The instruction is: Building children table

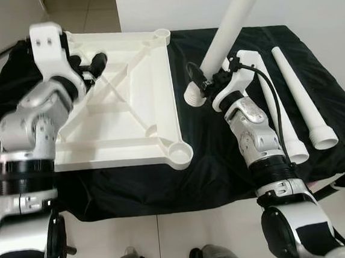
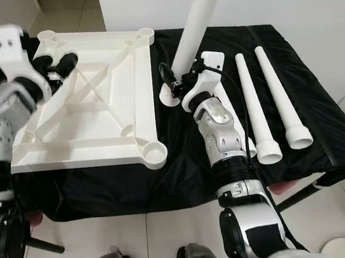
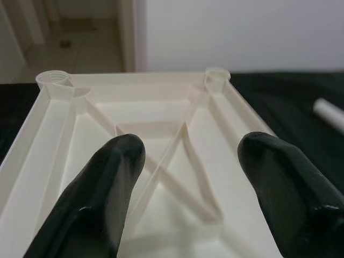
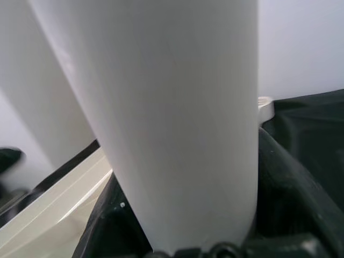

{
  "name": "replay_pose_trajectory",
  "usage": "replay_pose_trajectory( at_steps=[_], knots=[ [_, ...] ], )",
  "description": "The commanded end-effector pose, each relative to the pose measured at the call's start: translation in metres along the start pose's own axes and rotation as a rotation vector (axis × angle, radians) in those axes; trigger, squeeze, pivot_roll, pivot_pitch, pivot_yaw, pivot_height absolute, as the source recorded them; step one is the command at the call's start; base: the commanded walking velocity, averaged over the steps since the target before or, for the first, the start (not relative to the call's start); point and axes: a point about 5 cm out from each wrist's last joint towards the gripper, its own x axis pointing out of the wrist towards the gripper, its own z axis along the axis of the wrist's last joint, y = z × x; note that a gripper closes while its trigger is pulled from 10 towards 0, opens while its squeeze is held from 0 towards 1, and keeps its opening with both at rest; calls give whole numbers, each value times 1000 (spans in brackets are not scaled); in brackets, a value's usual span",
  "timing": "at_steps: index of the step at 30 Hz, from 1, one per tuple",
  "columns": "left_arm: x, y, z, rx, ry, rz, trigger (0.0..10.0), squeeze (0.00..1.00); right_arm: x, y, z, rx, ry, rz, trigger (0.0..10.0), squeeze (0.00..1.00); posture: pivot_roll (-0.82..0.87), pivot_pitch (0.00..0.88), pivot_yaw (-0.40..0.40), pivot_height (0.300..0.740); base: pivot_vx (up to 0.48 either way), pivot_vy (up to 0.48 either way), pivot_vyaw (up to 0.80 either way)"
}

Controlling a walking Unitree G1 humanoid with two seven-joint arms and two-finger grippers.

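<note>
Now the right gripper (image 1: 208, 83) jaws are clamping the stiff, light leg (image 1: 227, 24) near its base at frame centre; left gripper (image 1: 94, 66) jaws are hanging open over the tabletop (image 1: 128, 102).

Plain white tabletop (image 1: 128, 102) and plain white legs (image 2: 278, 95) on a black cloth (image 1: 224, 167); silver arms with black gripper fingers (image 3: 107, 188).
</note>
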Motion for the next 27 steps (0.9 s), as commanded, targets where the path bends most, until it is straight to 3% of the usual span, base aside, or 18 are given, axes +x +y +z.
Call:
replay_pose_trajectory(
  at_steps=[1,3,10,11,16,18,27],
  knots=[
    [-3,-2,-7,64,10,-3,10000,0,-1,2,1,3,-3,17,10000,0,-62,0,-10,740,0,0,0],
    [-10,-2,-20,114,38,4,10000,0,-4,7,-1,13,6,53,10000,0,-55,0,-15,740,0,0,0],
    [-21,-8,-27,156,22,-28,10000,0,-8,15,-5,15,27,103,10000,0,-46,0,-23,740,0,0,0],
    [-30,-16,-26,155,-18,-90,10000,0,-10,19,-9,9,51,141,10000,0,-41,3,-29,740,0,0,0],
    [-37,-26,-23,161,-56,-173,10000,0,-12,26,-12,10,76,189,10000,0,-38,7,-34,740,0,0,0],
    [-44,-35,-22,157,-71,-256,10000,0,-14,32,-15,20,100,227,10000,0,-34,15,-37,740,0,0,0],
    [-59,-46,-26,160,-85,-367,10000,0,-23,42,-19,60,175,298,10000,0,-36,36,-33,740,0,0,0]
  ],
)
